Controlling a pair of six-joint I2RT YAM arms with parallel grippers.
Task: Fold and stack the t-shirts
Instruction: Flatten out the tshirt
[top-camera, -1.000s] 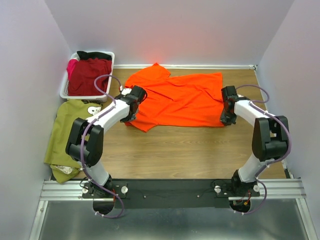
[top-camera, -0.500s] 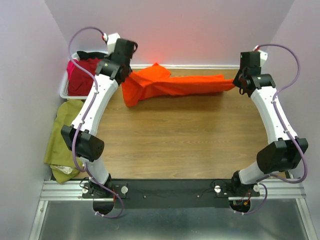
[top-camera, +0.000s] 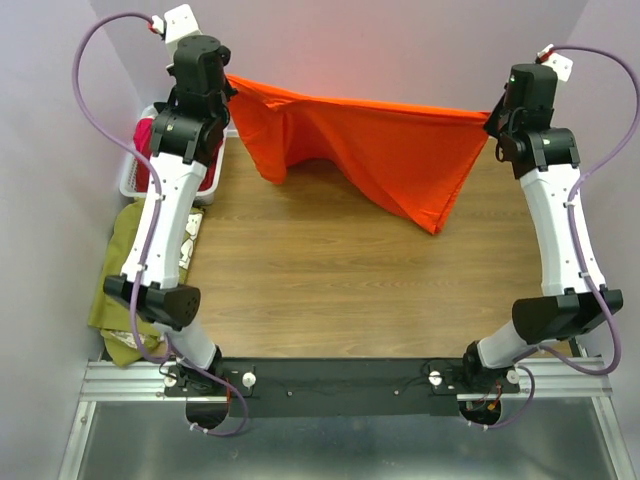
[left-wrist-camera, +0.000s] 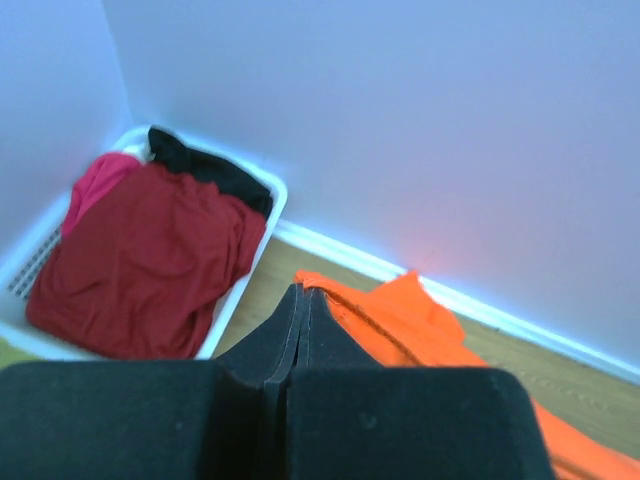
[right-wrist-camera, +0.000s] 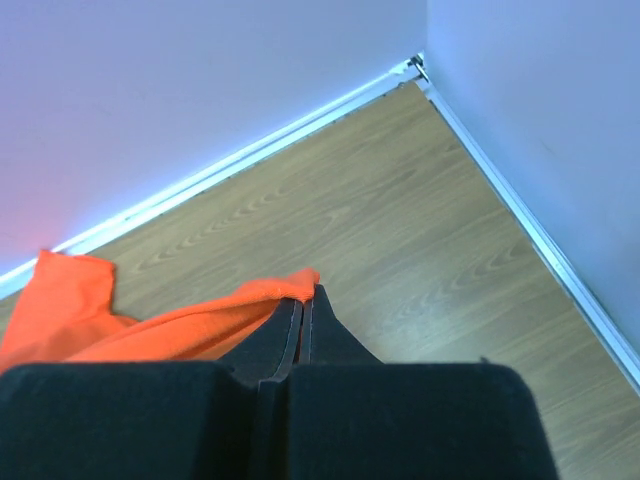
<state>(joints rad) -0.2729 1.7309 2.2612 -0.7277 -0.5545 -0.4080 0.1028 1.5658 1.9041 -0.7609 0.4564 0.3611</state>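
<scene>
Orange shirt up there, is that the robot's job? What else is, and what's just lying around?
For the job: orange t-shirt, held up; dark red t-shirt, in the white basket; olive green t-shirt, on the table.
Just lying about: white basket; black cloth inside, maybe a shirt.

You have raised the plain bright orange cloth t-shirt (top-camera: 370, 150) from the wooden table (top-camera: 330, 290), where it lay spread flat a second ago. Your left gripper (top-camera: 228, 84) and right gripper (top-camera: 493, 118), then low at the shirt's left and right edges, have swung to the far side and climbed high, each pinching a corner. The shirt, bunched along the far wall half a second back, now hangs stretched between them like a sheet, its lowest corner dangling right of centre.
</scene>
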